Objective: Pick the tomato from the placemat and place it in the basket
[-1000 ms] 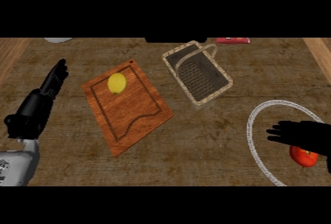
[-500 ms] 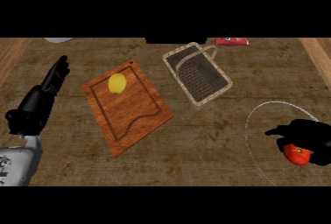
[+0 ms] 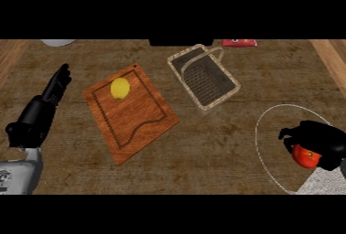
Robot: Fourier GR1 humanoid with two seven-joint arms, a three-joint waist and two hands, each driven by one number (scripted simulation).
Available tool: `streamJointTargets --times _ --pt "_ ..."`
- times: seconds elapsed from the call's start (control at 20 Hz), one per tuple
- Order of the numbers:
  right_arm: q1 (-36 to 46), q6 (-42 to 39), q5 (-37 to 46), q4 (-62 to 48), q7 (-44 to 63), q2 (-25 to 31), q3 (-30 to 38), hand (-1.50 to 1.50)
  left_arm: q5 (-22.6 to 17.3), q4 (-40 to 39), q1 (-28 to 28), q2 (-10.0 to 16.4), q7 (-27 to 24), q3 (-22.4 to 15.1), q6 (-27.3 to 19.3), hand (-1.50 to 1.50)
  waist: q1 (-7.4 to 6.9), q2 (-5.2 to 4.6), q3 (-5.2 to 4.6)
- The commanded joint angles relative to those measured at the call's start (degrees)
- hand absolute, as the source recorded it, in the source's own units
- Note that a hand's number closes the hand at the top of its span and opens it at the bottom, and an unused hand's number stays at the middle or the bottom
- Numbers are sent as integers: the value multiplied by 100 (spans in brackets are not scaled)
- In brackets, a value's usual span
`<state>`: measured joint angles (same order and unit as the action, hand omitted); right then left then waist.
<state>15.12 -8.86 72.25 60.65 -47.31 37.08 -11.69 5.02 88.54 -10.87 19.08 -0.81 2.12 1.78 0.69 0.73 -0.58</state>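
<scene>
The red tomato [image 3: 305,156] lies on the round white-rimmed placemat [image 3: 270,114] at the right edge of the head view. My right hand [image 3: 320,141] is curled over the tomato from above and hides part of it. The wire basket [image 3: 202,81] with its handle lies tilted at the upper middle, well away from the hand. At the left, my left hand [image 3: 49,98] rests open, its fingers pointing up.
A wooden cutting board [image 3: 135,116] with a yellow lemon [image 3: 120,87] on it lies between the left hand and the basket. A white dish [image 3: 58,42] and a red object [image 3: 239,43] sit at the counter's far edge.
My right hand has curled round the tomato. The left hand, board and basket have stayed put.
</scene>
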Motion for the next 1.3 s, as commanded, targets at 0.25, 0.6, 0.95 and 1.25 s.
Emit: streamJointTargets --times 0.25,0.6,0.95,1.25 --pt "-412 -321 -819 -602 3871 -173 2640 150 0 -78 401 226 141 436 -193 0 1050 286 -19" --pt "584 747 -1575 852 5757 -964 3938 150 -13 -27 544 205 108 401 -144 0 755 347 -15" --pt "1998 796 -1794 2890 7246 -1756 3735 150 -72 -23 308 166 84 277 -1 0 407 230 -22" --pt "3407 -434 -1196 4219 9352 -2107 2786 150 51 54 262 33 -12 31 18 0 113 114 -2"
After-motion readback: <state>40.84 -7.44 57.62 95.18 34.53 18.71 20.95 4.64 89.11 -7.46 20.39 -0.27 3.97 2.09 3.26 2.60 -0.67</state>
